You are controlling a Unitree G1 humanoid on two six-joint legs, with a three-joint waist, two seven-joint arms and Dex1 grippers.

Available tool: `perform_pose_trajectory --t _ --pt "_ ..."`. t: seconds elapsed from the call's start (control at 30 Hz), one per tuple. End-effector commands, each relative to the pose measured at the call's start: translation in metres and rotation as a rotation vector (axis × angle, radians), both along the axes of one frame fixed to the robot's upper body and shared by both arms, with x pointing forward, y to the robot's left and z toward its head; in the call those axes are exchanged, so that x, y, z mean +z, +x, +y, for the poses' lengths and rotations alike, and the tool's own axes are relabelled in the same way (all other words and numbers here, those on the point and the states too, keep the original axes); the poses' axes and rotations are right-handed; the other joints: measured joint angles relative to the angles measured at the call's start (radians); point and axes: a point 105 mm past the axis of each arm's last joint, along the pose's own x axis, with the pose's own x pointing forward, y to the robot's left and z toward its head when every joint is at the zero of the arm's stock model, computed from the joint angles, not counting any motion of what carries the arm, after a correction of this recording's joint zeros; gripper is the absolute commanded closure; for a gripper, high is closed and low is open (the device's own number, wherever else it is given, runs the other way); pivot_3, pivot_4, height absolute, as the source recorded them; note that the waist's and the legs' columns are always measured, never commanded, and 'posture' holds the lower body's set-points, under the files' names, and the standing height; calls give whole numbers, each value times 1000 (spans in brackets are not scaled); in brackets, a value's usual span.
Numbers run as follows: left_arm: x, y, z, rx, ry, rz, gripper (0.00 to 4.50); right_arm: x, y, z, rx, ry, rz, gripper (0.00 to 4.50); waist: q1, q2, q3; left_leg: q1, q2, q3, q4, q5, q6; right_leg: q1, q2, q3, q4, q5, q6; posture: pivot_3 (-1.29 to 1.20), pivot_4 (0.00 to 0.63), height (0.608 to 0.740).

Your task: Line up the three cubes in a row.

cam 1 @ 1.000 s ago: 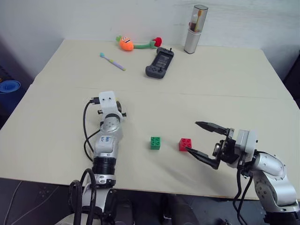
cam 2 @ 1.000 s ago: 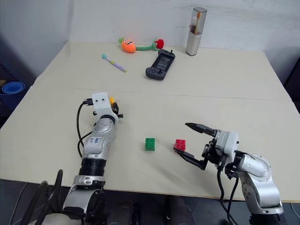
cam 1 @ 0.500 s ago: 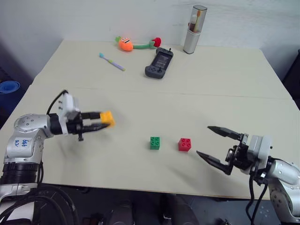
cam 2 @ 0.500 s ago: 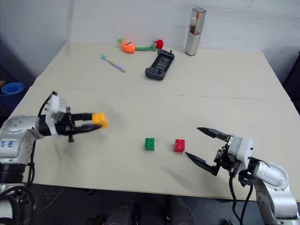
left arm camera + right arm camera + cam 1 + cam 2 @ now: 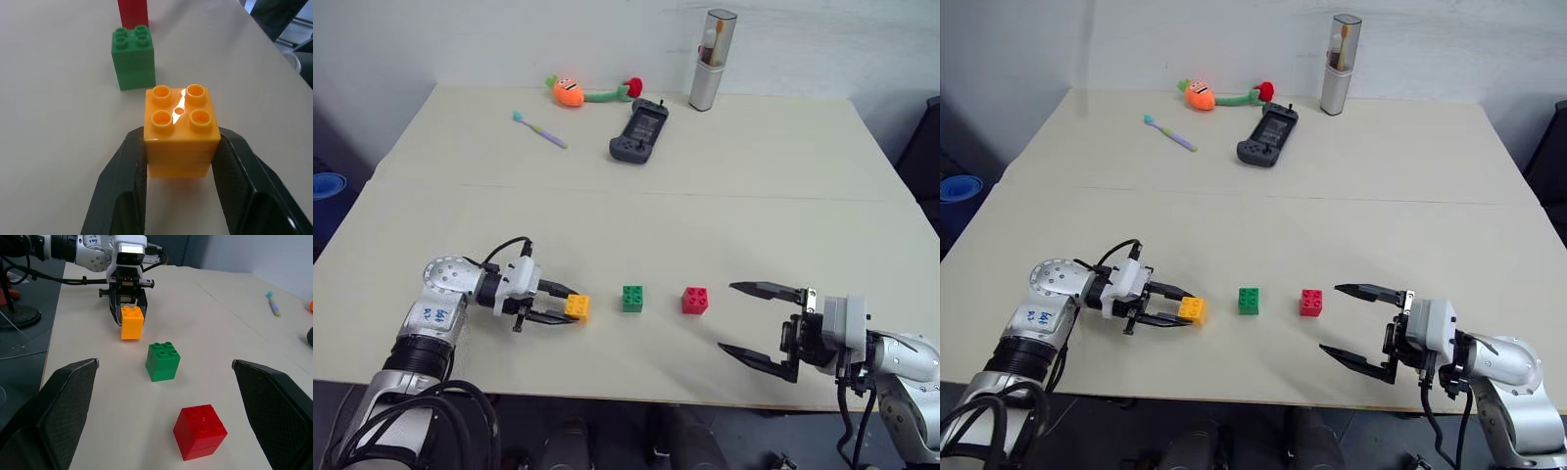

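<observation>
While the left gripper (image 5: 570, 305) is reached level to the right, the yellow-orange cube (image 5: 577, 307) is clamped at the table (image 5: 724, 206), left of the green cube (image 5: 632, 299) | red cube (image 5: 695, 301) right of green | right gripper (image 5: 759, 321) spread wide, empty, near right | three cubes counted, one per colour

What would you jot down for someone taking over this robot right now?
Left gripper: shut on the yellow-orange cube, at the table, left of the green cube.
Right gripper: open, holding nothing, to the right of the red cube.
Done: green and red sit side by side, apart.
Left: release yellow-orange in line with them, check the row.
</observation>
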Motion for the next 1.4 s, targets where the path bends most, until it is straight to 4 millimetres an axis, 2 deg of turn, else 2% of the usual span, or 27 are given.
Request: perform_pose_trajectory --t 0.03,0.3,0.83,0.9,1.03,1.13,1.17,1.3,1.4 --pt "6 8 1 9 17 -37 3025 11 -4 0 2 12 -40 0 0 0 0 0 0 0 0 0 0 0 0 0 0 0 0 0 150 740" --pt "7 27 -1 65 -2 -28 3025 10 -5 2 -3 21 -33 0 1 0 0 0 0 0 1 0 1 0 0 -1 0 0 0 0 150 740" --pt "1 24 12 46 36 7 3025 8 -3 2 -9 31 -26 0 -2 0 0 0 0 0 1 0 1 0 0 0 1 0 0 0 150 740" --pt "2 24 14 55 35 16 2252 8 -3 1 -8 31 -25 0 -3 0 0 0 0 0 1 0 1 0 0 0 1 0 0 0 150 740" --pt "7 22 22 72 26 -19 1154 7 -3 1 11 17 -26 0 -1 0 0 0 0 0 1 0 1 0 0 0 1 0 0 0 150 740" --pt "14 14 40 108 36 -25 192 7 -5 -2 30 -4 -24 0 -4 0 0 0 0 0 1 0 1 0 0 0 0 0 0 0 150 740" --pt "18 11 48 128 39 -26 31 8 -5 -4 33 -11 -21 0 -5 0 0 0 0 0 1 0 1 0 0 0 0 0 0 0 150 740" --pt "46 -1 72 233 3 -26 31 19 -3 -21 16 -70 -17 0 -8 0 0 0 1 0 0 0 1 0 0 0 0 0 0 0 150 740" --pt "69 -1 84 370 -34 -76 31 29 2 -38 -19 -134 11 0 -1 0 0 0 0 -1 0 -1 3 0 -2 0 0 0 0 0 150 740"
